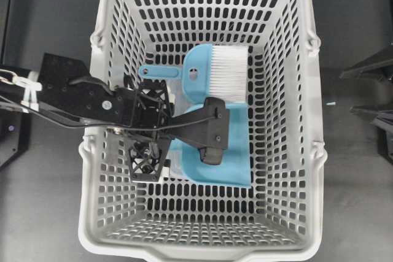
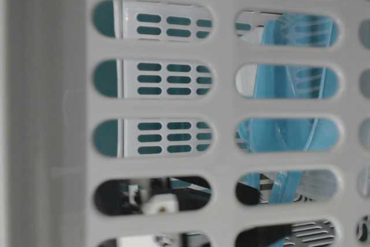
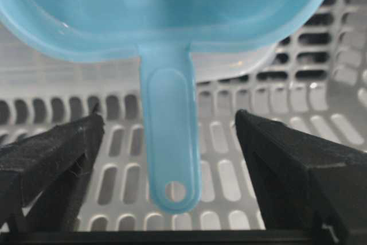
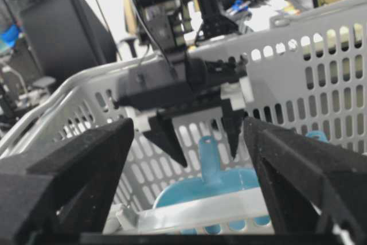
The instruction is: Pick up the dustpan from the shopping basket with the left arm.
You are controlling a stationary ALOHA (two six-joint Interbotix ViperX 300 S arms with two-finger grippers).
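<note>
Dustpan (image 3: 170, 159) handle centred between spread, untouching left gripper (image 3: 170, 142) fingers, overhead hides this contact, right gripper (image 4: 189, 164) parted wide, brush (image 1: 222, 73) at twelve o'clock in shopping basket (image 1: 295, 151).

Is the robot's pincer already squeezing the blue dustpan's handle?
No. In the left wrist view the left pincer is open, and the dustpan handle sits in the gap, with basket slots showing on both sides of it.
</note>
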